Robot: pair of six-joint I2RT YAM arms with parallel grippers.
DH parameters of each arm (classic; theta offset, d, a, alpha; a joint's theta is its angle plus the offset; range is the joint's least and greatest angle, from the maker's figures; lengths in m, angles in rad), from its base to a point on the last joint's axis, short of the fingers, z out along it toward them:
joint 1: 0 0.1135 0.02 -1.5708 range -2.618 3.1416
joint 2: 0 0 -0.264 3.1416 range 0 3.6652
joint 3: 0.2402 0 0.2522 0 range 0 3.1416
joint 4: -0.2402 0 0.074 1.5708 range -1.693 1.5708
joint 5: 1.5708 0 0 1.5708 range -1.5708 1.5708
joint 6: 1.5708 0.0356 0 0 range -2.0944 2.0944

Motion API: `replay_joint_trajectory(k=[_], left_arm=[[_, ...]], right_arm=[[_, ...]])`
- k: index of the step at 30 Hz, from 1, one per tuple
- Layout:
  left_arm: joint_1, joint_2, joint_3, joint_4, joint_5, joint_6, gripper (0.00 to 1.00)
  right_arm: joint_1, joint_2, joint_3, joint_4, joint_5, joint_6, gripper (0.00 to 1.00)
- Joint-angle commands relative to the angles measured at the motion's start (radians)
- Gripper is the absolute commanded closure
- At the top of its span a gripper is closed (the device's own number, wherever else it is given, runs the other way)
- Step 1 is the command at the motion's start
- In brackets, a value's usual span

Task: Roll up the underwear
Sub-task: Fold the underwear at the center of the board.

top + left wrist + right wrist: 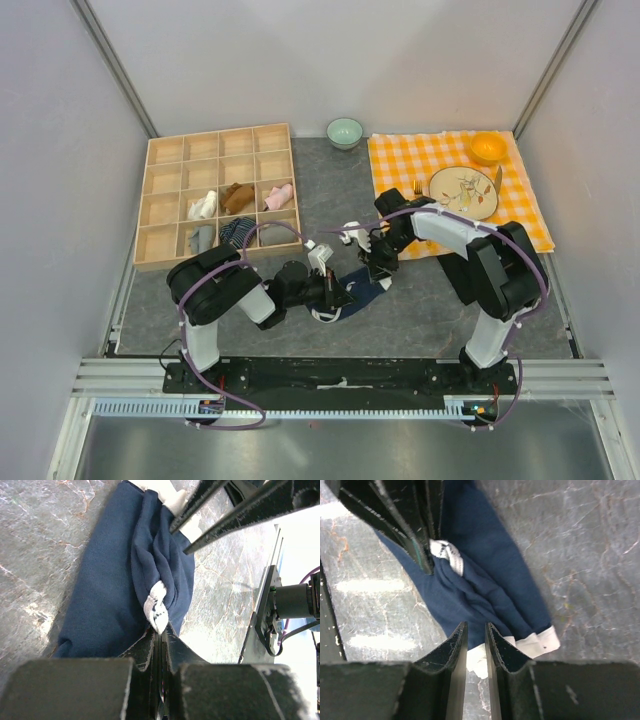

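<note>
L gripper (160, 639): fingers pinched tight on the white-trim tip of the underwear (107, 595). R gripper (476, 637): fingers at a narrow gap, over the opp end's white edge, holding nothing. Underwear lies on the grey table (590, 555) btwn both grippers, near front centre. It's navy, folded lengthwise into a mostly flat creased strip, white trim showing at each end.
</note>
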Motion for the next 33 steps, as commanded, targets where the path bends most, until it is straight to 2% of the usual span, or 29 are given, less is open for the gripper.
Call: replay_joint_trajectory(k=[1,3,10,13,18,21,25,29,33], left_arm=[[0.008,-0.013,-0.006,-0.036,-0.022,0.005,0.94],[0.01,-0.018,-0.008,-0.035,-0.025,0.004,0.92],[0.011,-0.105,-0.046,-0.053,-0.08,0.002,0.73],[0.011,-0.179,-0.065,-0.118,-0.105,0.028,0.71],[0.013,-0.315,-0.095,-0.256,-0.177,0.071,0.7],[0.01,-0.373,-0.128,-0.285,-0.203,0.088,0.7],[-0.042,-0.484,-0.076,-0.468,-0.253,0.145,0.7],[-0.084,-0.504,-0.008,-0.536,-0.278,0.18,0.7],[-0.104,-0.46,0.02,-0.521,-0.281,0.168,0.73]], right_arm=[[0.004,0.047,0.055,0.044,0.022,0.041,0.73],[0.006,0.076,0.057,0.067,0.055,0.061,0.73],[0.01,0.12,0.034,0.117,0.136,0.098,0.73],[0.012,0.125,0.026,0.128,0.141,0.104,0.73],[0.02,0.124,0.012,0.13,0.135,0.107,0.73],[0.027,0.12,0.005,0.128,0.124,0.112,0.73],[0.038,0.13,0.017,0.122,0.13,0.128,0.73],[0.043,0.137,0.023,0.114,0.125,0.142,0.72],[0.043,0.142,0.022,0.116,0.127,0.147,0.72]])
